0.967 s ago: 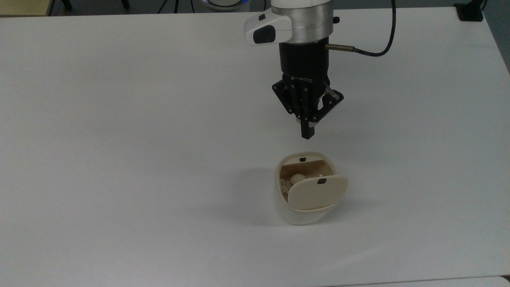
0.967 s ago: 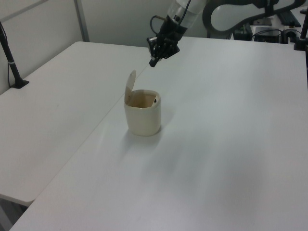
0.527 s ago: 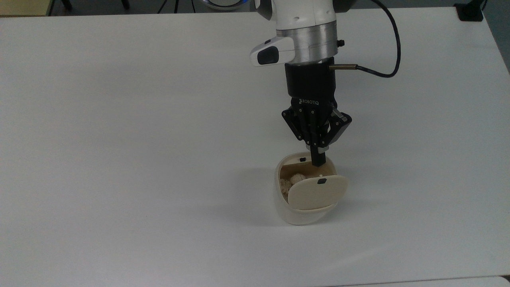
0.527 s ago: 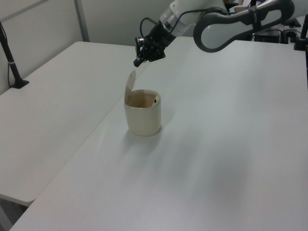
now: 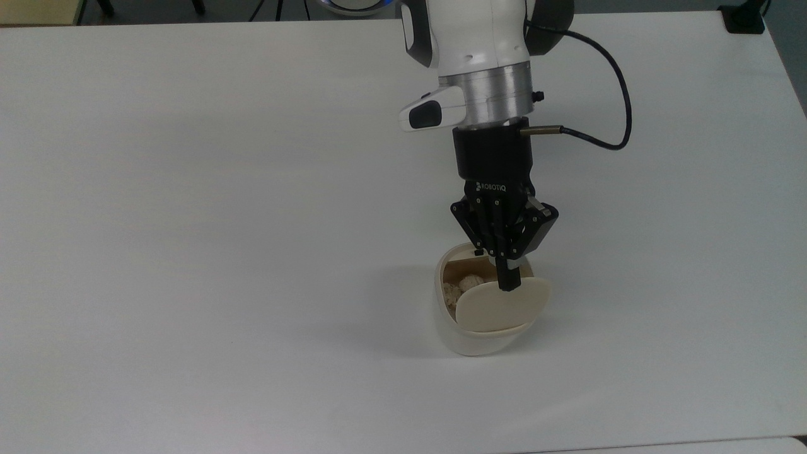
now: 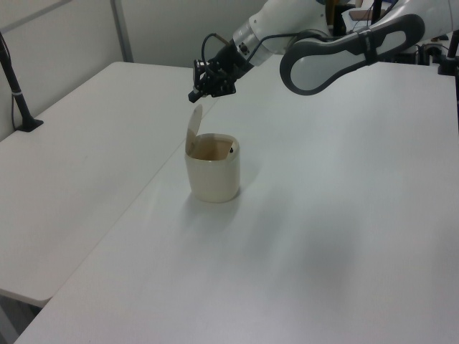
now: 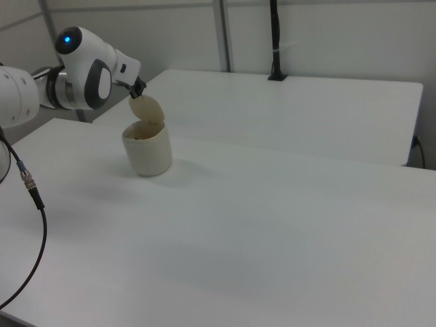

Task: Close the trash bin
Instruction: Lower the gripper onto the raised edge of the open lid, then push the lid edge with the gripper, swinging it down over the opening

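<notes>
The cream-white trash bin (image 5: 470, 334) stands on the white table with its beige lid (image 5: 498, 309) hinged up and open. Crumpled pale paper (image 5: 465, 284) lies inside. My gripper (image 5: 508, 284) is shut and points down over the bin's mouth, its tip at the lid's upper edge and covering the black mark there. In the left view the gripper (image 6: 194, 97) hangs just above the top of the upright lid (image 6: 193, 127), with the bin (image 6: 213, 172) below. In the right view the gripper (image 7: 138, 87) sits at the top left of the lid (image 7: 147, 110) above the bin (image 7: 148, 151).
A black cable (image 5: 602, 142) loops off the wrist to the top view's right. A black post (image 6: 18, 89) is clamped at the left view's left table edge, and the same post (image 7: 274, 41) stands at the far table edge in the right view. A seam (image 6: 136, 201) joins two tables.
The gripper travelled from behind the bin toward the camera side in the top view, over the bin's opening, up to the lid's top edge. The lid still stands open.
</notes>
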Robot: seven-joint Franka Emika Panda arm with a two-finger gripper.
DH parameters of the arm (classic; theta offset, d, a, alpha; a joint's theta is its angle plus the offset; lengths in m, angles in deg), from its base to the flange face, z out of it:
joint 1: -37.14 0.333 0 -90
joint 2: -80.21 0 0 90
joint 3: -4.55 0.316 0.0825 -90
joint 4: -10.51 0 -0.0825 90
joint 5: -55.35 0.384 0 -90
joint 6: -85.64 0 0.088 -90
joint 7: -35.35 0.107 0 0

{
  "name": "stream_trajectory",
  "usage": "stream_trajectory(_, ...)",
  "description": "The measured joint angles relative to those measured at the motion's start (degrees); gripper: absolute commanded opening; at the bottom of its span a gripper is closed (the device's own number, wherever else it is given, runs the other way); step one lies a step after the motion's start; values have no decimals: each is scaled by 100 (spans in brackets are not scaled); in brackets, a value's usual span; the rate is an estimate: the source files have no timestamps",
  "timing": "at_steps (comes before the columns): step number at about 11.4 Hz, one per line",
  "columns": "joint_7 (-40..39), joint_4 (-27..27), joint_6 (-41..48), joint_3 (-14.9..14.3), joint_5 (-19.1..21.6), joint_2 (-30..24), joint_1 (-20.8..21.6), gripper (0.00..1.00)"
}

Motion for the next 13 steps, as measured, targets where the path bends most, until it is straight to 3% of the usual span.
stream_trajectory(6,26,-210,-59,-18,-5,283,15,0)
stream_trajectory(13,35,-37,-59,-17,-257,78,62,0)
